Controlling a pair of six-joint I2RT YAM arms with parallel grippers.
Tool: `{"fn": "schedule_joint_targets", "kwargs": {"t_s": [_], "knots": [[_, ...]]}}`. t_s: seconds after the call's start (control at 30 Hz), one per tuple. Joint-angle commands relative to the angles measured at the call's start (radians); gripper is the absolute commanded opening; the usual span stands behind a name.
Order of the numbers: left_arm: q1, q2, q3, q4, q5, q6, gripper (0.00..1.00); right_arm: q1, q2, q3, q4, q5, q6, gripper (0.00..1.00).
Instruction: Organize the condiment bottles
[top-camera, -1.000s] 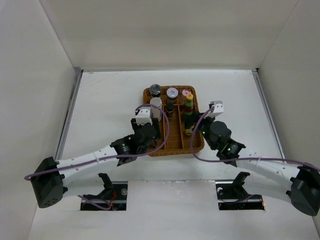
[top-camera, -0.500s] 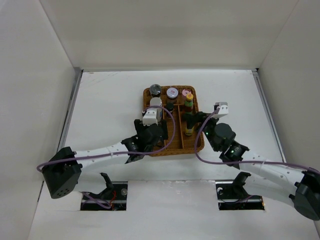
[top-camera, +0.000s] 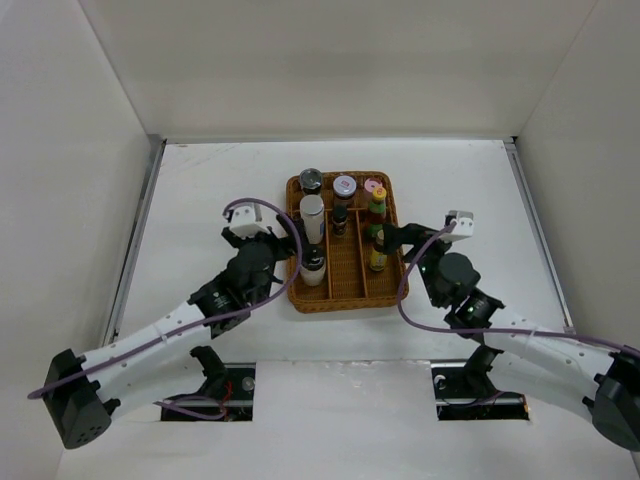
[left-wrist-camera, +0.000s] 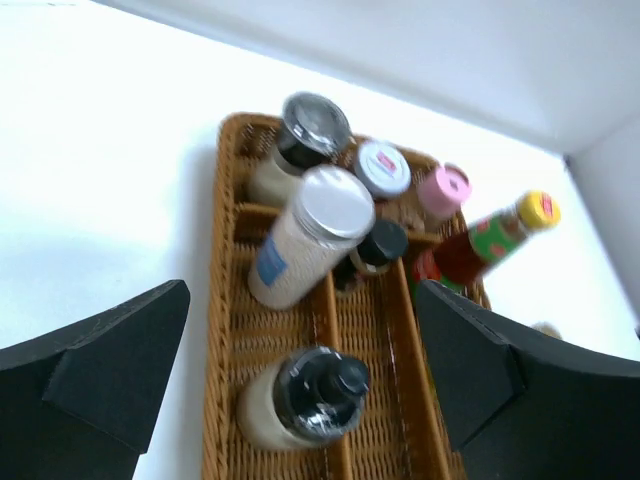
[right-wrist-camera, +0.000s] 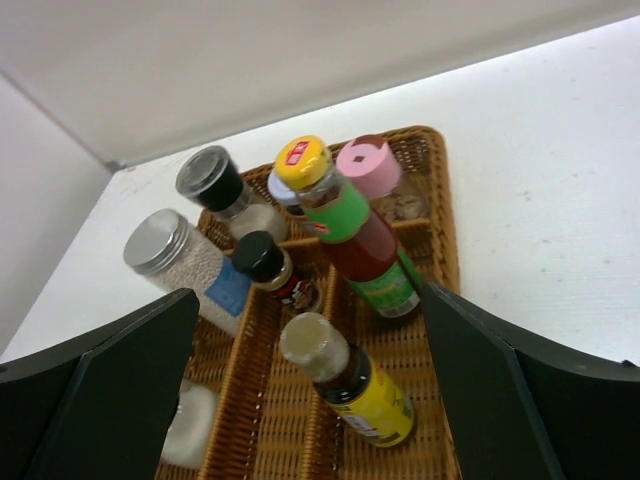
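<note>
The condiment bottles stand in the wicker tray (top-camera: 345, 296). A white bottle with a black cap (left-wrist-camera: 300, 400) stands at the near end of the left compartment, free between the fingers of my open left gripper (left-wrist-camera: 305, 395), which sits at the tray's left edge (top-camera: 288, 258). A brown yellow-labelled bottle (right-wrist-camera: 372, 385) stands in the right compartment below my open right gripper (right-wrist-camera: 315, 400), at the tray's right edge (top-camera: 398, 240). Behind are the green-labelled yellow-capped bottle (right-wrist-camera: 350, 235), a white cylinder with a grey cap (left-wrist-camera: 305, 235), a small black-capped bottle (right-wrist-camera: 275, 272) and pink- (right-wrist-camera: 370, 170), grey- (left-wrist-camera: 383, 168) and black-lidded (left-wrist-camera: 305, 130) jars.
The tray has three long compartments with wicker dividers (left-wrist-camera: 325, 330). White walls enclose the table on the left, right and back. Purple cables loop over both arms beside the tray (top-camera: 405, 290).
Both grippers have opened wide and drawn back from over the tray, the left one leftward, the right one rightward. The white black-capped bottle and the brown yellow-labelled bottle now stand free.
</note>
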Motion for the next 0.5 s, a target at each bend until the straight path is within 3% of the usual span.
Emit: {"fn": "schedule_joint_targets", "kwargs": {"t_s": [0.0, 0.13, 0.27, 0.47], "knots": [[0.094, -0.054, -0.059, 0.025, 0.044, -0.042, 1.0, -0.014, -0.05, -0.019, 0.081, 0.075, 0.004, 1.0], [0.287, -0.103, -0.098, -0.103, 0.1, -0.145, 1.0, -0.04, -0.094, -0.05, 0.101, 0.11, 0.013, 1.0], [0.459, -0.094, -0.038, -0.291, 0.164, -0.199, 1.0, -0.075, -0.128, -0.077, 0.106, 0.122, 0.056, 1.0], [0.472, -0.121, 0.037, -0.369, 0.253, -0.203, 1.0, -0.145, -0.143, -0.102, 0.092, 0.125, 0.105, 1.0]]}}
